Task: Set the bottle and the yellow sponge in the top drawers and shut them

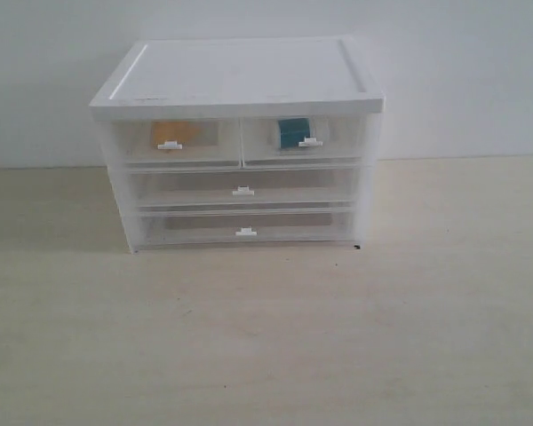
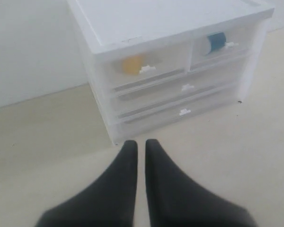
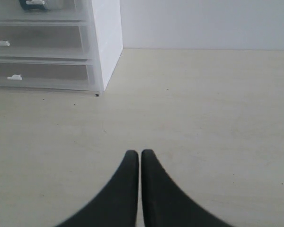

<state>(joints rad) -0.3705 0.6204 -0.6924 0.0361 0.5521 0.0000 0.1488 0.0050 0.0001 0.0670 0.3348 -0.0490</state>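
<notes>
The yellow sponge [image 1: 171, 133] shows through the front of the top left drawer [image 1: 209, 142], which sits flush in the white-topped cabinet [image 1: 240, 75]. Inside the top right drawer [image 1: 342, 138], also flush, lies the teal bottle [image 1: 293, 132]. The left wrist view shows the sponge [image 2: 131, 64] and the bottle [image 2: 217, 41] behind the clear fronts. My left gripper [image 2: 141, 142] is shut and empty, hanging above the table in front of the cabinet. My right gripper [image 3: 140, 152] is shut and empty, off the cabinet's right front corner. Neither gripper appears in the exterior view.
Two full-width clear drawers [image 1: 242, 191] [image 1: 246, 232] sit pushed in below the top pair. The cabinet stands on a pale wooden table [image 1: 266, 337] against a white wall [image 1: 462, 71].
</notes>
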